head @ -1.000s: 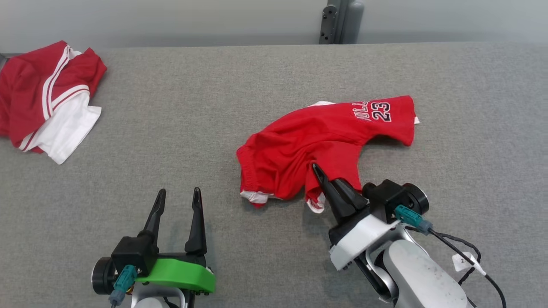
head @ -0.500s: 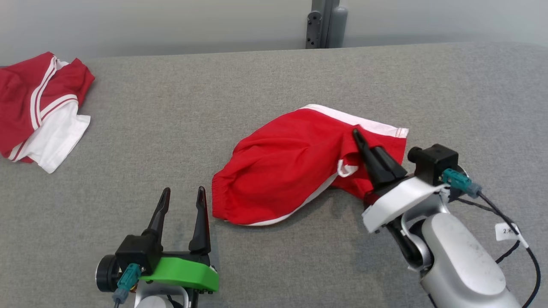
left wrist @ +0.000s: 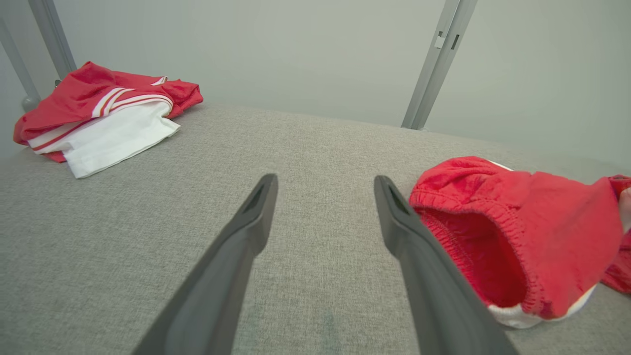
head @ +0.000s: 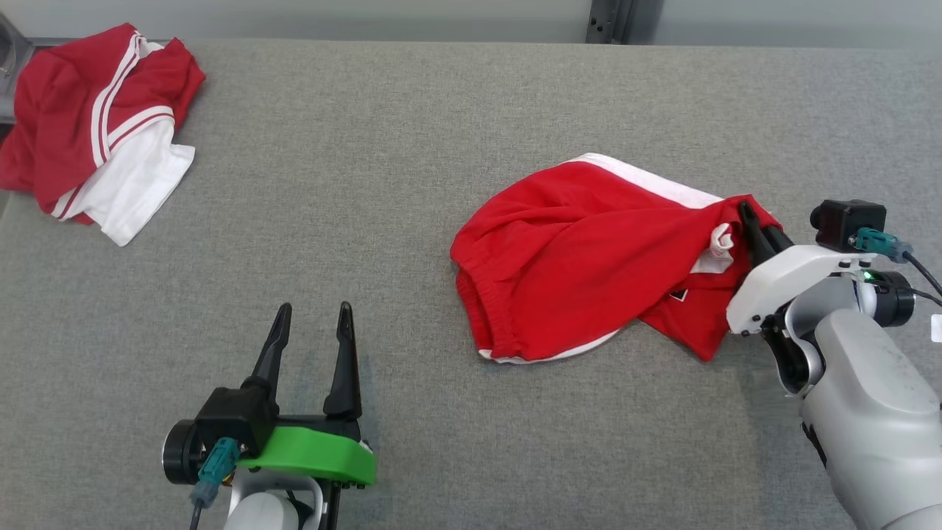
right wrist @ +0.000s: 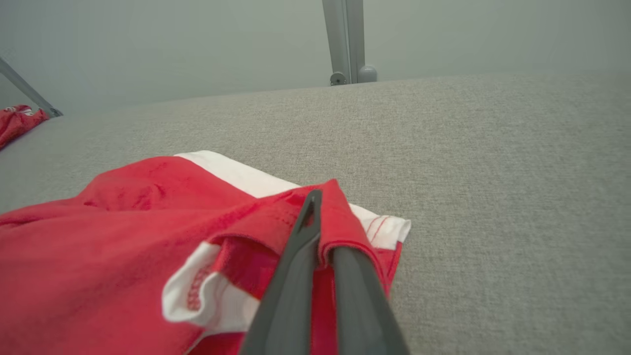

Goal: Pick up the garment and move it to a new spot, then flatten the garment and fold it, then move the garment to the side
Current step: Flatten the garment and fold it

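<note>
Garment point(head: 581, 250), red with white trim, lies bunched on the grey surface point(head: 383, 221), right of centre; its right-hand edge is draped over and clenched in the right pincer point(head: 747, 215); left pincer point(head: 313, 311) stands released, jaws wide, holding nothing, off to the left of the garment's waistband, not touching; second red-and-white pile point(head: 103, 125) sits at the far left corner.

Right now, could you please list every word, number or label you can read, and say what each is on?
Nothing can be read.
Red garment: a dark scrap of print peeks from a fold, too little of it visible to read.
White cable tag: cut off at the edge of the head view, unreadable.
</note>
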Tool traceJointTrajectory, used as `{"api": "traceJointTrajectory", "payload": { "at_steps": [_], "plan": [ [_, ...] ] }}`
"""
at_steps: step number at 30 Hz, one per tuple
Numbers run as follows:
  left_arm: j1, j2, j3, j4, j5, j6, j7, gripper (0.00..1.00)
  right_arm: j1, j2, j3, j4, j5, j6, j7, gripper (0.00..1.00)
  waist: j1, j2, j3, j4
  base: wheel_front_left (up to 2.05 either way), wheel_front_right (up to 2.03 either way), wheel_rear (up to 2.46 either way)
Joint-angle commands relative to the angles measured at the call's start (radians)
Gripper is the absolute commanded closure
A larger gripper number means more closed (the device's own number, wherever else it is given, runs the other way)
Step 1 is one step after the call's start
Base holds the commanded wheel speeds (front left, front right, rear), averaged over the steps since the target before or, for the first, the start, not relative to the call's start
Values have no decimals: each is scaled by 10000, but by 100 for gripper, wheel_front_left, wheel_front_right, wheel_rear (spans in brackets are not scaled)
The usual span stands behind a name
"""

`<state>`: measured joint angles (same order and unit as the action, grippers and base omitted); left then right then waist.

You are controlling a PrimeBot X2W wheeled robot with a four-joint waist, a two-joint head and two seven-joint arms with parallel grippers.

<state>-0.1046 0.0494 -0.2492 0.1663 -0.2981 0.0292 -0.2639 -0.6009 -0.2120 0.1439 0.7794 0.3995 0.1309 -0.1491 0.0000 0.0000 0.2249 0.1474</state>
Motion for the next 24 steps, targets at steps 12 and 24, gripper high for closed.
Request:
{"api": "traceJointTrajectory", "payload": {
  "at_steps": [12,24],
  "plan": [
    [-123,20,176,-11,167,-31,-8,0,-164,-864,410,1262,823,-3,-953,0,0,0,125,-533,0,0,0],
    [98,21,293,45,177,-4,-8,0,1285,-1287,-590,-776,690,0,-1160,0,0,0,-171,-903,0,0,0]
  ]
}}
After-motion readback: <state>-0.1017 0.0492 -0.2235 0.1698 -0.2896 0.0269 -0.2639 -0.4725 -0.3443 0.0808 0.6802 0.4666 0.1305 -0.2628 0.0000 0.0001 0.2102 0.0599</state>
